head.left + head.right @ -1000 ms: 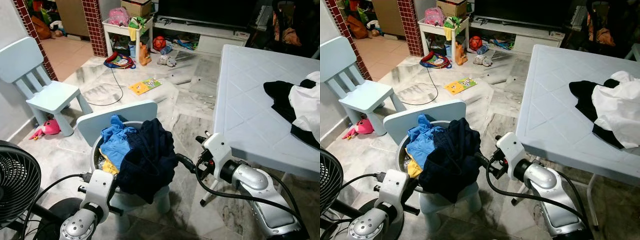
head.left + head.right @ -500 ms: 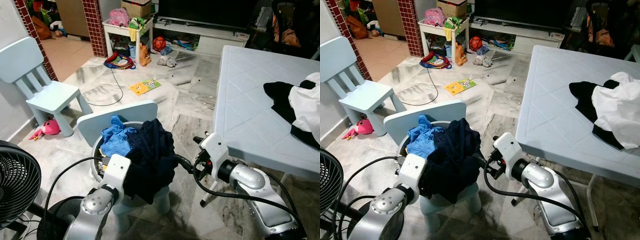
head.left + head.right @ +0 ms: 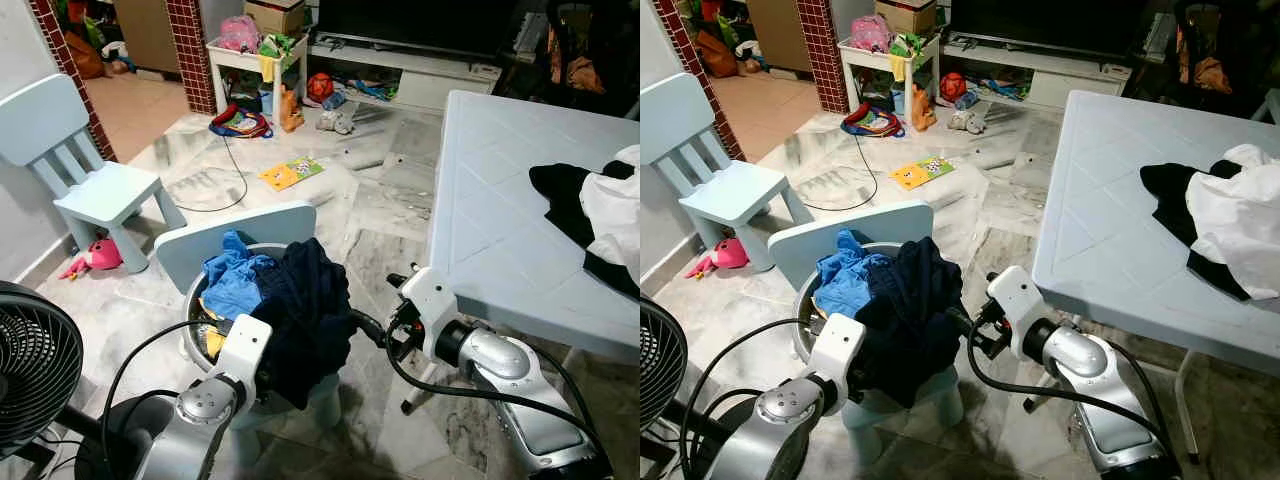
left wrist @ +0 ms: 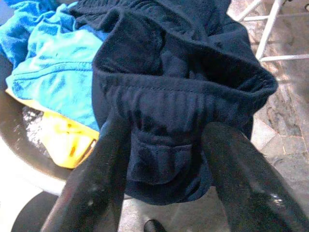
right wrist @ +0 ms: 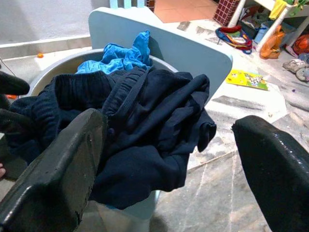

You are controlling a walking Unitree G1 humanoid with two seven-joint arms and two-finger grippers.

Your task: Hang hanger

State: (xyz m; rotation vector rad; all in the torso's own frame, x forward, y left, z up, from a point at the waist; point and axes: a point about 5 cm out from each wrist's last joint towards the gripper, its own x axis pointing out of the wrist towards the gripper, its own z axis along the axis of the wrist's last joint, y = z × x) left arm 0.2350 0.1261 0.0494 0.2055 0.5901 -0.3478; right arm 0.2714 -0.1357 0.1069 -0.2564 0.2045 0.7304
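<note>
Left gripper (image 4: 164, 159) at the near side of the metal basin (image 3: 803, 318), fingers spread apart, pressed against a fold of the dark navy garment (image 3: 305, 320); the fold sits between the two fingers (image 4: 104, 164), not yet pinched. Right gripper (image 5: 169, 159) just off the basin's right side, jaws wide open, nothing between them, near the navy cloth but apart from it.

Basin rests on the small light-blue chair (image 3: 235, 232). Navy garment heaped over the basin's near-right rim, hanging down outside. Blue cloth (image 3: 232, 285) behind it toward the chair back; yellow cloth (image 4: 63, 140) underneath at the near-left rim.

No hanger can be made out.

Black fan (image 3: 35, 365) at near left. Light-blue table (image 3: 1110, 230) at right; black and white clothes (image 3: 1220, 215) lie at its far right edge. Second chair (image 3: 80, 175) far left.
</note>
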